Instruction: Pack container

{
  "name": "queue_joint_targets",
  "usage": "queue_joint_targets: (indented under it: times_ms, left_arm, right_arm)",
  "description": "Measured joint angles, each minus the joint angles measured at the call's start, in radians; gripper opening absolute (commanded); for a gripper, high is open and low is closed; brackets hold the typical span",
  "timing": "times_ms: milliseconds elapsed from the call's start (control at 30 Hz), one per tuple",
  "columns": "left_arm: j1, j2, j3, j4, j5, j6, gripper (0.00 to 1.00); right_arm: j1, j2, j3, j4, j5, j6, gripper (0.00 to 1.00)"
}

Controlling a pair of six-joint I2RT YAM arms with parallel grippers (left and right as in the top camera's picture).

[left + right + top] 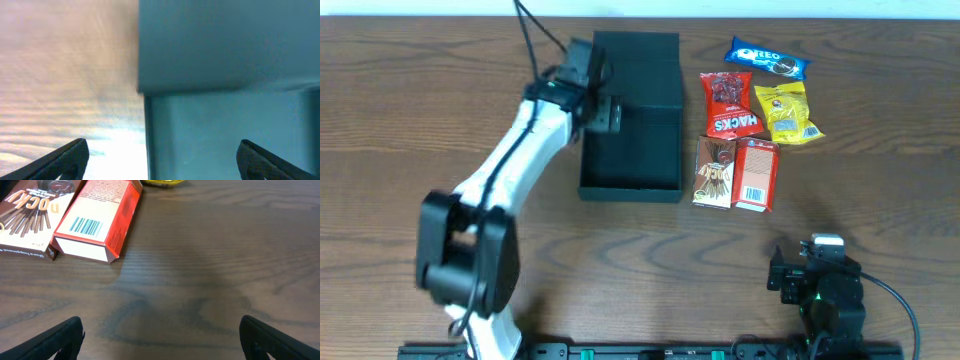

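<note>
The dark charcoal container [632,150] lies open at the table's middle back, its flap lid [638,70] folded back on the far side. My left gripper [595,100] is open over the container's left wall, near the lid hinge; the left wrist view shows that wall [147,135] between the spread fingers [162,160] and the lid [225,45] above. Snacks lie to the right of the container: a blue Oreo packet [767,58], a red packet [731,104], a yellow packet [786,112], a brown Pocky box [714,172] and a red box [755,174]. My right gripper [790,272] is open and empty at the front right.
In the right wrist view the Pocky box [27,220] and the red box [97,220] lie ahead of the open fingers [160,340], with bare wooden table between. The arm bases stand at the table's front edge.
</note>
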Motion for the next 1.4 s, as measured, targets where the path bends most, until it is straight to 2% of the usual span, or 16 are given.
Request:
queue_joint_targets:
  times_ms: [200,433,633,700,767,833,1000,1067,1267,1400]
  left_arm:
    - [0.055,-0.192,0.053,0.074,-0.131,-0.005,0.95]
    - [0.227,-0.168,0.055,0.127,-0.155,0.0,0.95]
    - [0.249,-0.151,0.055,0.139,-0.119,0.006,0.95]
    - [0.249,-0.151,0.055,0.139,-0.09,0.007,0.95]
    - [0.249,-0.151,0.055,0.138,-0.053,0.007,0.95]
    - [0.249,-0.151,0.055,0.137,-0.031,0.009,0.95]
    - [0.249,-0.151,0.055,0.108,0.005,0.01,0.95]
    - [0.249,-0.151,0.055,0.104,0.023,0.013,0.95]
    - [0.249,-0.151,0.055,0.105,0.074,0.041,0.95]
    - [0.249,-0.151,0.055,0.109,0.084,0.049,0.95]
  right_arm:
    - [0.0,0.0,0.0,0.0,0.0,0.0,0.99]
    - [0.0,0.0,0.0,0.0,0.0,0.0,0.99]
    - [0.0,0.0,0.0,0.003,0.0,0.0,0.99]
    - [0.0,0.0,-0.005,0.084,-0.003,0.004,0.99]
    - [0.0,0.0,-0.01,0.213,-0.036,0.066,0.99]
    - [0.0,0.0,-0.009,0.326,-0.112,0.2,0.99]
    - [0.0,0.0,-0.009,0.349,-0.303,0.637,0.99]
    - [0.0,0.0,-0.01,0.397,-0.348,0.736,0.99]
    - [-0.011,0.071,-0.003,0.632,-0.395,0.732,0.99]
    - [-0.082,0.349,0.08,0.653,-0.396,0.676,0.99]
